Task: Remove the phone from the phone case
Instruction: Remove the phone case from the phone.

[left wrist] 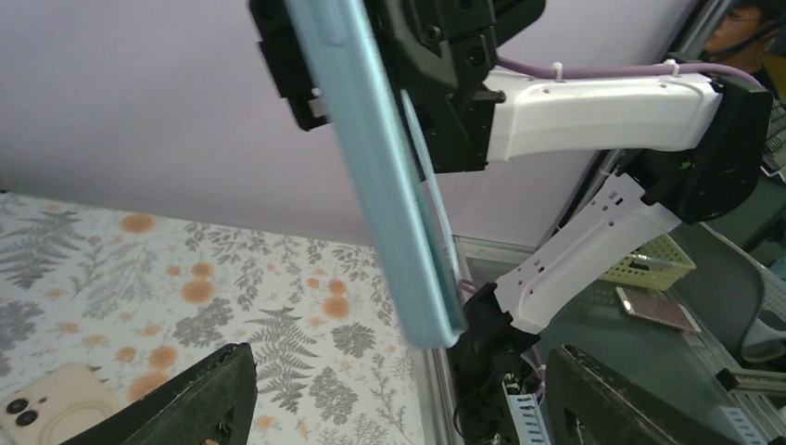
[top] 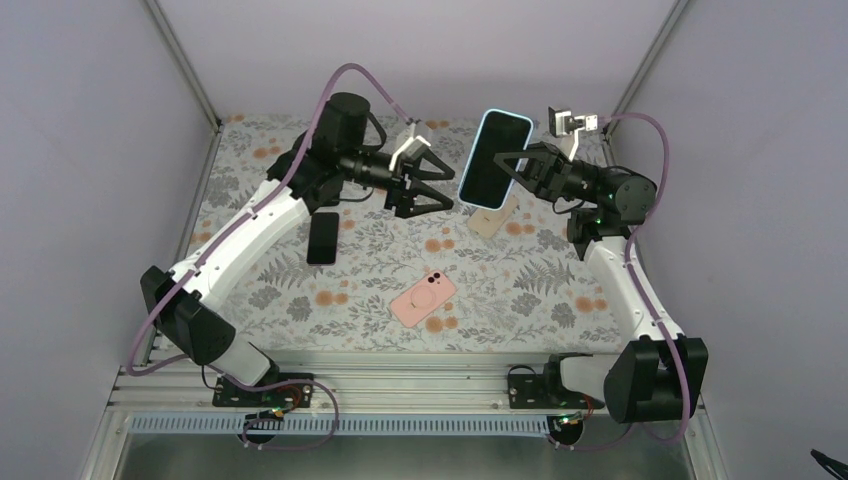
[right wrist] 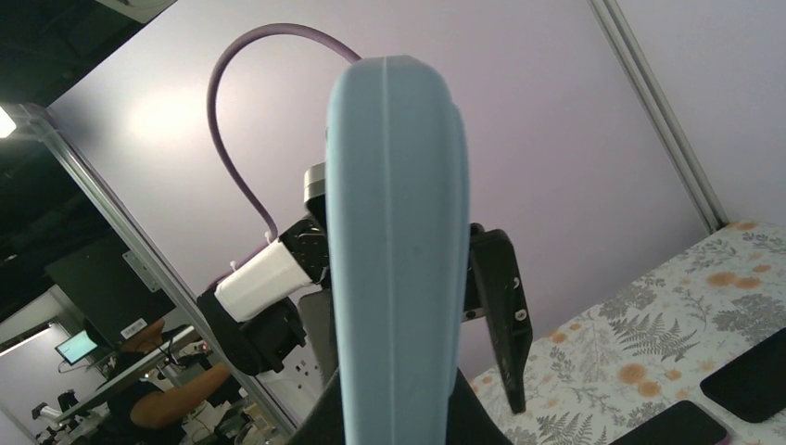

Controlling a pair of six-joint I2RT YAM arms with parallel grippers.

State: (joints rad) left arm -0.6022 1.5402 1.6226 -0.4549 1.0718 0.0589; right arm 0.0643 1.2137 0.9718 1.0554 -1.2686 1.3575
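Top external: right fingers point(top: 522, 168) around upright phone point(top: 497, 135)

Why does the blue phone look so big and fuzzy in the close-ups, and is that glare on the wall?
Top external: evenly lit, sharp, the blue-cased phone held by the right gripper. Left wrist: it sits close to the lens, its edge soft. Right wrist: it fills the middle; a bright patch on the wall is likely glare.
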